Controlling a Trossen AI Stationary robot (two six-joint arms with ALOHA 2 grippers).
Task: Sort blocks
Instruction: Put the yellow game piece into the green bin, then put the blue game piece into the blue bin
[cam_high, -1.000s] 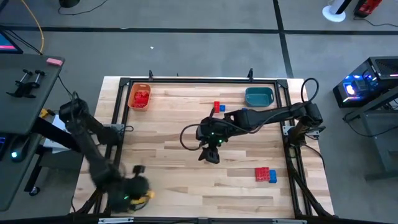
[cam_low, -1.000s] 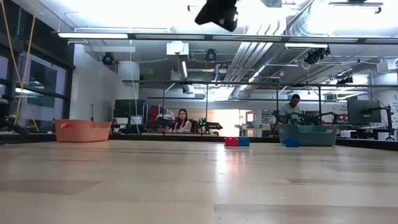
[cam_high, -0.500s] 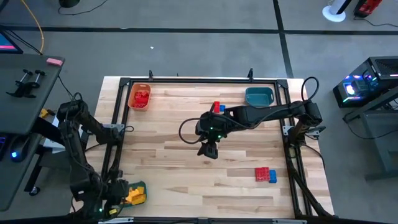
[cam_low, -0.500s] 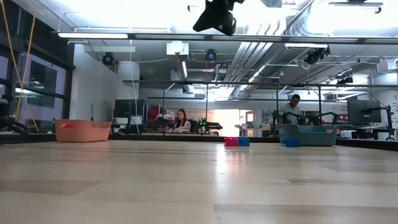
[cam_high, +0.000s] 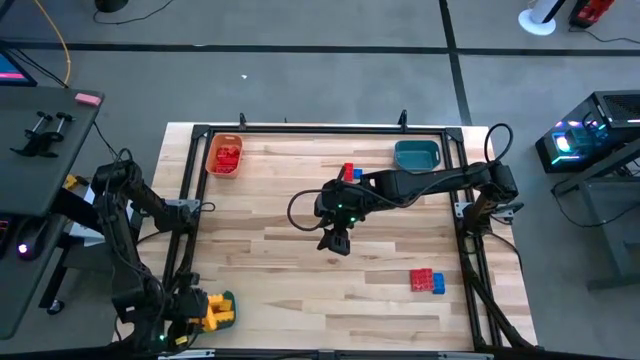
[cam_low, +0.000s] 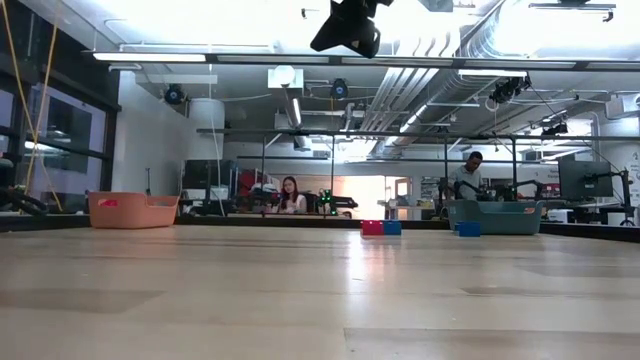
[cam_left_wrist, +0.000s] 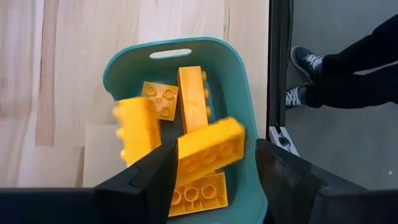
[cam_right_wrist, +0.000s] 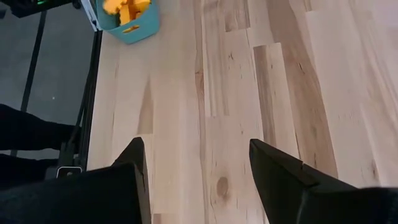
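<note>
Left gripper (cam_left_wrist: 211, 177) moved to teal tray (cam_left_wrist: 252, 106) | yellow block (cam_left_wrist: 208, 149) blurred

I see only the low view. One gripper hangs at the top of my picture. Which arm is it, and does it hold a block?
Observer: It is the right gripper, above the table's middle. Its fingers are open, with nothing between them.
Operator: Where is the left gripper?
Observer: The left gripper is open above a teal tray at the table corner that shows bottom left in the high view. That tray holds yellow blocks.
Operator: What lies inside the orange tray?
Observer: It holds red blocks.
</note>
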